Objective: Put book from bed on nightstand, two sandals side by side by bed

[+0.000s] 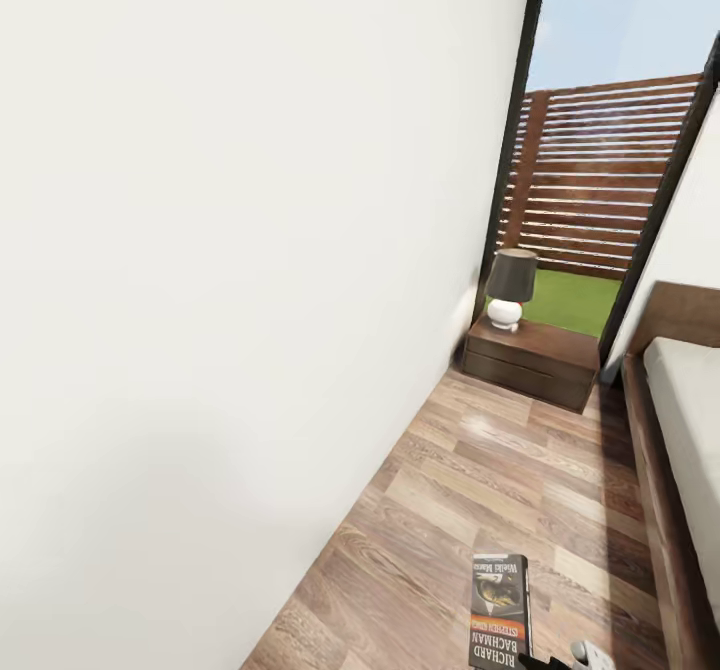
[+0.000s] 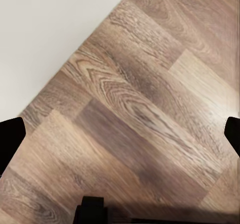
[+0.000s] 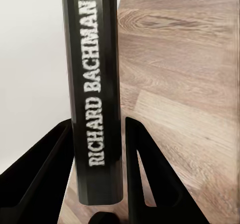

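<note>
The book (image 1: 500,610), a dark paperback with an orange band and "RICHARD BACHMAN" lettering, hangs above the wood floor at the lower edge of the head view. My right gripper (image 3: 98,125) is shut on the book (image 3: 95,83), its black fingers (image 3: 45,159) pressing both covers with the spine facing the camera. A dark-brown nightstand (image 1: 535,355) stands ahead against the wall, beside the head of the bed (image 1: 655,470). My left gripper (image 2: 120,134) is open over bare floor, fingertips far apart. The sandals are out of view.
A lamp (image 1: 508,290) with a dark shade and white base sits on the nightstand's left side. A white wall (image 1: 250,250) runs close along the left. A strip of wood floor (image 1: 480,470) leads between wall and bed. A tall black-framed window (image 1: 600,150) stands behind the nightstand.
</note>
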Motion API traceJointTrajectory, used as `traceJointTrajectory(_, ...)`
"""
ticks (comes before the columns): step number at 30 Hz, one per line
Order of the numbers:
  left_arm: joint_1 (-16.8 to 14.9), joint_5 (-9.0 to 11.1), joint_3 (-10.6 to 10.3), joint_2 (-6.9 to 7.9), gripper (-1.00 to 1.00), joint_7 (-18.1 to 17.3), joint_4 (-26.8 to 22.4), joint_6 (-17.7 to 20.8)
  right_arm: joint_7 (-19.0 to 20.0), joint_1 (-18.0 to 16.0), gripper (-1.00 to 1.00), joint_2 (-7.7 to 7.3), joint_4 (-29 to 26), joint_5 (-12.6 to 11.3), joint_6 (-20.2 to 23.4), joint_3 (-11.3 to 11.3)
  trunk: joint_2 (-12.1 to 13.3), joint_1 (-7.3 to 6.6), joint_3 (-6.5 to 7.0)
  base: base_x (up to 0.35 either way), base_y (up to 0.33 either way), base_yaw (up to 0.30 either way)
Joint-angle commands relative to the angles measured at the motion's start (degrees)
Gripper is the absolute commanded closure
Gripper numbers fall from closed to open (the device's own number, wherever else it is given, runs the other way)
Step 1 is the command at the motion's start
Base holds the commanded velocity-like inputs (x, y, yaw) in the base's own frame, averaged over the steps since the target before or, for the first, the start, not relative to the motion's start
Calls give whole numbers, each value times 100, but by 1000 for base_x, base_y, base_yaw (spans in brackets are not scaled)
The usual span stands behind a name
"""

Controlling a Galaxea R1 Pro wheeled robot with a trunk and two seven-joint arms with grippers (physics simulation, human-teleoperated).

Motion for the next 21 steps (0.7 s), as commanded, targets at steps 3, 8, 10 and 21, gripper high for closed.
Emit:
traceJointTrajectory(3, -3, 60, -43, 2, -100, -26, 5, -20, 20, -5, 100, 0, -3, -41, 61, -46, -3, 1, -6, 235, 0, -290)
traceJointTrajectory(8, -3, 60, -43, 2, -100, -26, 5, -21, 19, -5, 100, 0, -1, -40, 61, -47, -3, 1, -6, 143, 0, -290)
traceJointTrajectory(10, -3, 60, -43, 2, -100, -26, 5, -22, 18, -5, 100, 0, -2, -42, 61, -48, -3, 1, -6, 30, 0, -290)
traceJointTrajectory(21, -3, 60, -44, 2, -100, -26, 5, -22, 18, -5, 100, 0, -3, -42, 61, -47, -3, 1, -6, 3, 0, -290)
